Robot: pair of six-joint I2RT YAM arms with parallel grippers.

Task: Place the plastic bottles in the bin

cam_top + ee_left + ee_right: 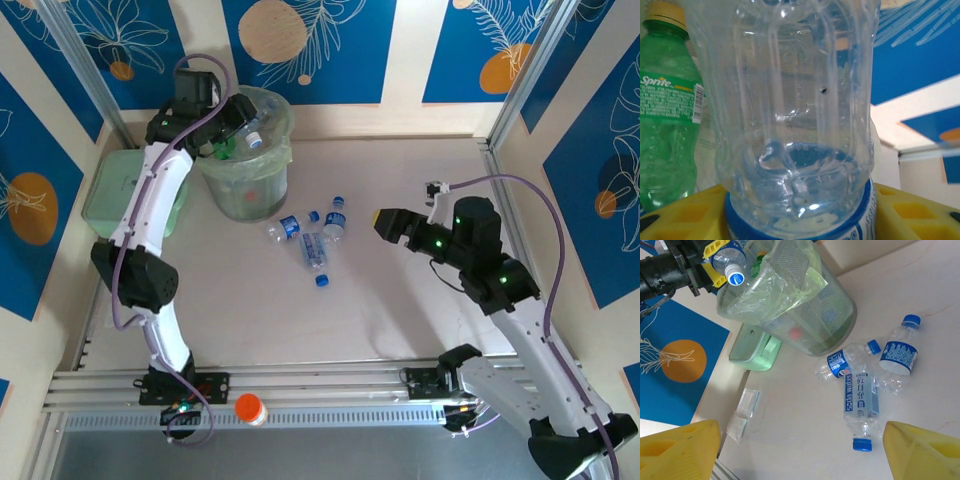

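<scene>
Left tool (pixel 230 128) is clamping a clear bottle (pixel 795 125) above the bin (pixel 245 188), ready for dropping; right tool (pixel 383 222), gaping apart, is aiming at bottles (pixel 315 238) lying on the desk (pixel 400 330).

Pale surface (pixel 400 310). Far-left corner: round green bin (pixel 250 185). Flat green box (pixel 105 200) just beside it, at the left edge. Centre: three clear blue-capped bottles (pixel 314 250), lying clustered.

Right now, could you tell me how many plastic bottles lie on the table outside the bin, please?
3, clustered beside the bin: the nearest bottle, the far bottle, the front bottle. Overlapping clear plastic could hide another.
</scene>
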